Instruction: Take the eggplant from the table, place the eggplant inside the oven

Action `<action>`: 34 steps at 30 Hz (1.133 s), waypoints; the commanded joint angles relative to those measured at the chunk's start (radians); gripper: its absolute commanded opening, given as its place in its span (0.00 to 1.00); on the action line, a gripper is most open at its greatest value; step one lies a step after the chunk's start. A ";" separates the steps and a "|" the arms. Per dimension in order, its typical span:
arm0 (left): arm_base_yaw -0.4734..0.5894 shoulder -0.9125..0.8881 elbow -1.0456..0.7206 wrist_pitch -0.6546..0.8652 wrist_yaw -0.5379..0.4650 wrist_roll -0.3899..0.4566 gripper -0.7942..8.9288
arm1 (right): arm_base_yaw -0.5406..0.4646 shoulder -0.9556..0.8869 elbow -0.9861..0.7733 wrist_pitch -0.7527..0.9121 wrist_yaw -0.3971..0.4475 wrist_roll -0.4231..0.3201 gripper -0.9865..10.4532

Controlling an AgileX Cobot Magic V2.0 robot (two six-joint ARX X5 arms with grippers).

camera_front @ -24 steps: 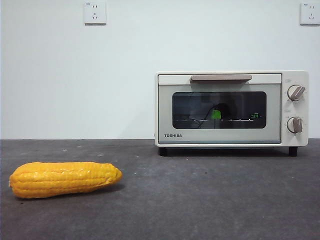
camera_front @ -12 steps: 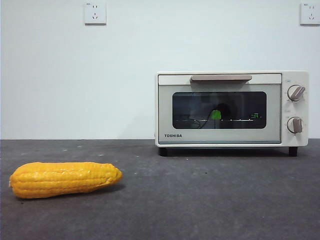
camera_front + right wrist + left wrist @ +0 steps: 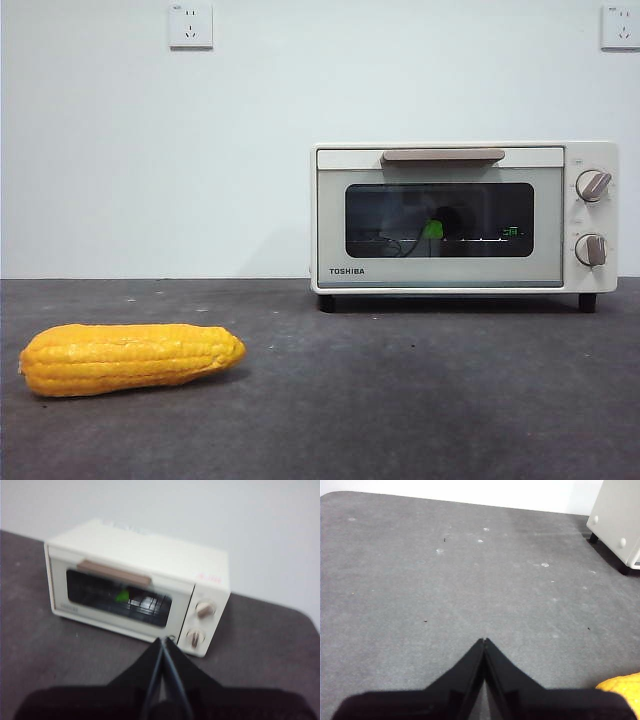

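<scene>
Green shows behind the closed oven's (image 3: 463,218) glass door: the eggplant's (image 3: 432,229) cap, inside. The front view alone shows the whole corn (image 3: 130,358). Left gripper (image 3: 484,641) and right gripper (image 3: 163,640) fingers together, over the table (image 3: 420,400).

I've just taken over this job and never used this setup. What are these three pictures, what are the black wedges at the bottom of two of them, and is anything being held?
One picture looks level across the table from a low camera. The other two come from cameras on the robot's two arms. The black wedges are each arm's gripper: the left gripper and the right gripper, both shut and holding nothing. On the table lie a corn cob and a cream oven with its door closed. Through the glass, a green bit shows inside: the eggplant, as far as I can tell. The right arm's picture is blurred.
</scene>
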 commanded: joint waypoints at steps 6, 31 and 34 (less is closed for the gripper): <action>0.003 0.000 -0.008 0.009 0.003 -0.005 0.08 | 0.001 -0.122 -0.236 0.112 0.000 0.011 0.09; 0.003 0.010 -0.008 0.008 0.003 -0.005 0.08 | 0.045 -0.383 -0.520 0.184 0.005 0.095 0.09; 0.003 0.010 -0.008 0.008 0.003 -0.005 0.08 | 0.045 -0.383 -0.546 0.190 0.008 0.141 0.09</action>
